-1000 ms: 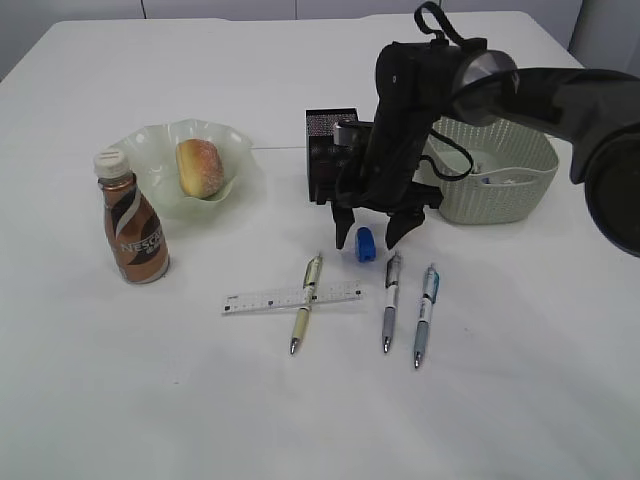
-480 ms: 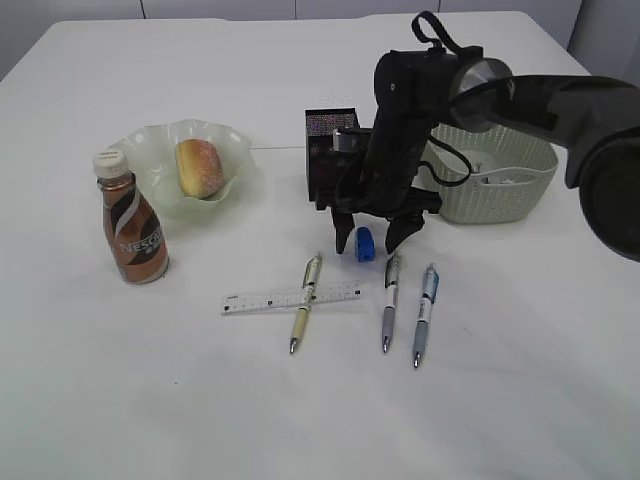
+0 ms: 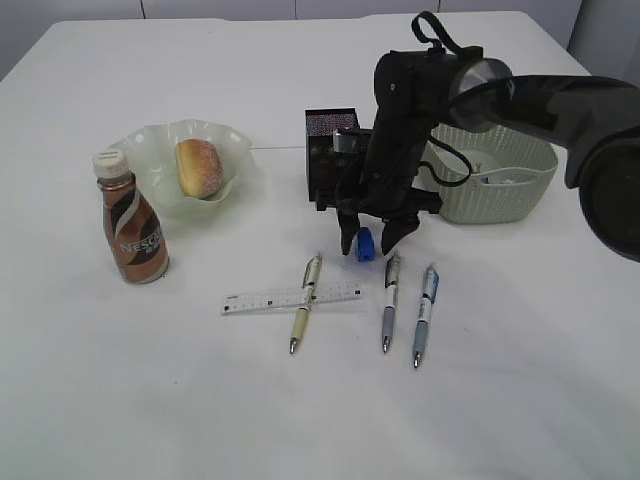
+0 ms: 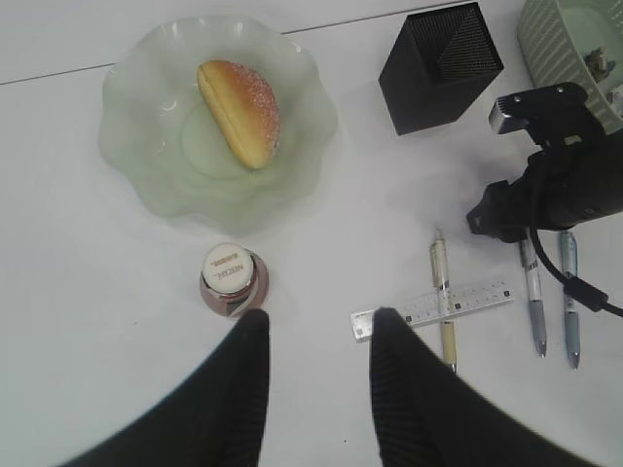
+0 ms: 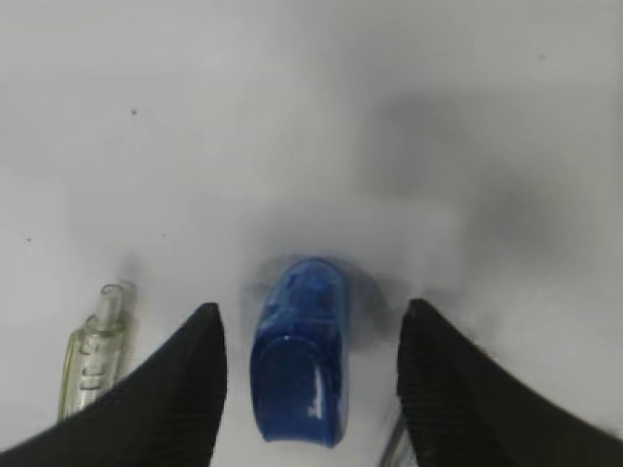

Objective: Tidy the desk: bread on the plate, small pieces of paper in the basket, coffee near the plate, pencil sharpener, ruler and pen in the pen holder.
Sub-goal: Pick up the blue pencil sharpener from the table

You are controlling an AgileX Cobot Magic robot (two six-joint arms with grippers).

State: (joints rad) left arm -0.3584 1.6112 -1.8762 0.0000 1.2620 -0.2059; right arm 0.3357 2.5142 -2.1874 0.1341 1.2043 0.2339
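The blue pencil sharpener point(image 3: 365, 244) lies on the table just in front of the black pen holder point(image 3: 331, 155). My right gripper point(image 3: 368, 238) is open and low, one finger on each side of the sharpener point(image 5: 300, 350), not touching it. The clear ruler point(image 3: 292, 297) lies under a yellow pen point(image 3: 306, 315); two grey pens point(image 3: 390, 301) lie to the right. The bread point(image 3: 199, 166) is on the pale green plate point(image 3: 235, 150), with the coffee bottle point(image 3: 131, 224) beside it. My left gripper point(image 4: 316, 323) is open and empty, high above the bottle point(image 4: 232, 277) and ruler point(image 4: 435, 305).
The pale woven basket point(image 3: 500, 180) with paper pieces inside stands right of the pen holder, behind my right arm. Open white table stretches in front of the pens.
My right gripper has begun to close, and its fingers still straddle the blue sharpener. Nothing else has moved.
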